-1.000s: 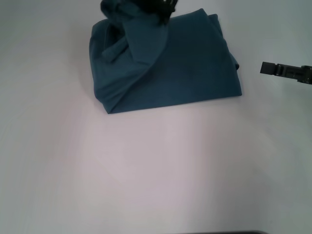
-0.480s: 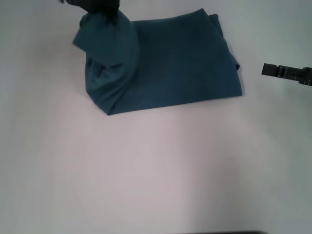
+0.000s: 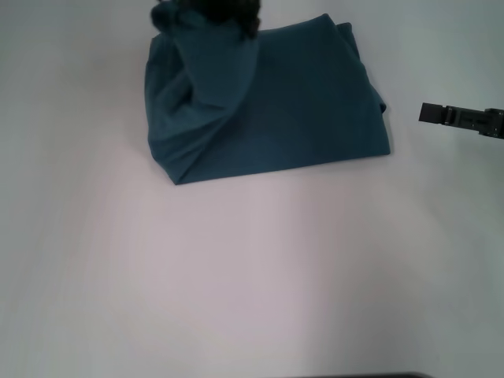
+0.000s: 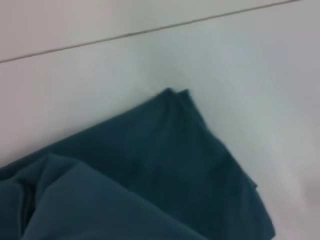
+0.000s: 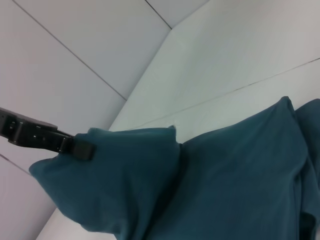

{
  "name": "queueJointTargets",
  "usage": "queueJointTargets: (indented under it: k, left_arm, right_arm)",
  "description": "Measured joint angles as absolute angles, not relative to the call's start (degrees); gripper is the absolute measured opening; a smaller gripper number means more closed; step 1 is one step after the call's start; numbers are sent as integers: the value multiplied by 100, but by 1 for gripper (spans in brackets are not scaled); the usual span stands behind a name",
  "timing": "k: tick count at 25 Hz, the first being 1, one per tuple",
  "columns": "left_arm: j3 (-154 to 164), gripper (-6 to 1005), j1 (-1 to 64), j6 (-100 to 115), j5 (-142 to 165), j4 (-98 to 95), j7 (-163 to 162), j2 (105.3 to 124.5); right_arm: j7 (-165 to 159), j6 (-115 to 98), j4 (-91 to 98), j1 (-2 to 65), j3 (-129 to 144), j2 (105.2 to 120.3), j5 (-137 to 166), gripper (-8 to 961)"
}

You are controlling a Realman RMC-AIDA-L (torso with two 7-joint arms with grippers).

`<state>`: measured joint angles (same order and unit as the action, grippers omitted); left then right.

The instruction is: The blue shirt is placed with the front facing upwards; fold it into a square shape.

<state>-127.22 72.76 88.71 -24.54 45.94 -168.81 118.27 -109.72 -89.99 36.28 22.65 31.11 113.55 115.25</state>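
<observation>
The white surface [image 3: 252, 276] fills most of the head view, bare and matte in front of the robot. In the right wrist view it runs back to pale wall panels with thin dark seams.

The blue shirt [image 3: 299, 110] lies at the far side of the surface, a little left of centre, already folded down to a rough rectangle. Its right half lies flat; its left end is bunched and raised off the surface.

The left end effector [image 3: 213, 9] is at the far edge of the head view, above that raised end. It is closed on a flap of the shirt, which drapes down from it in a loose cone. In the right wrist view its dark finger [image 5: 75, 145] pinches the cloth's top edge.

The right end effector [image 3: 429, 113] hangs off to the right, well apart from the shirt; whether it is open, I cannot tell.

The likely risk is that the pinch holds only a small bite of cloth. If the flap slips out or is laid down twisted, the fold would land crooked and wrinkled, and the shape would not come out square. Dragging could also pull the flat half askew.
</observation>
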Motion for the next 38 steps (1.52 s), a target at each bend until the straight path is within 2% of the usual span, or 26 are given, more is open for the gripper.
queueJointTargets:
  k: [3,8,13,21,24,29,33,37,38]
  left_arm:
    - [-12618,68,7440,8560,-2360,4416,-16895,11965]
    - [-12617,69,7514,8176,-2451,4101,-16873,11975]
    - [-12630,70,7520,7973,-2642,4060,-16713,12067]
    - [-12645,319,7506,8033,-3293,4206,-16172,12135]
    - [-12694,406,7256,8111,-3434,4531,-16133,12048]
    - [-13080,581,6614,8355,-3440,4923,-16302,11809]
    - [-13750,741,6013,8647,-3681,5181,-16365,11696]
    - [-14230,909,5236,8845,-4564,5424,-16326,11584]
    - [-14273,918,4952,8912,-4954,5465,-16312,11512]
  right_arm:
    - [-10975,-8998,3629,2263,3111,11355,11535,811]
    - [-10983,-8999,3630,2283,3112,11368,11591,809]
    - [-11013,-8980,3630,2345,3112,11381,11593,808]
    - [-11033,-8948,3630,2429,3111,11391,11614,806]
    - [-11064,-8902,3630,2428,3111,11391,11680,805]
    - [-11099,-8832,3630,2434,3106,11386,11763,803]
    - [-11103,-8823,3662,2503,3077,11359,11763,802]
    - [-11307,-8812,3713,2789,3196,11204,11940,801]
    - [-11402,-8812,3715,2901,3229,11155,12054,801]
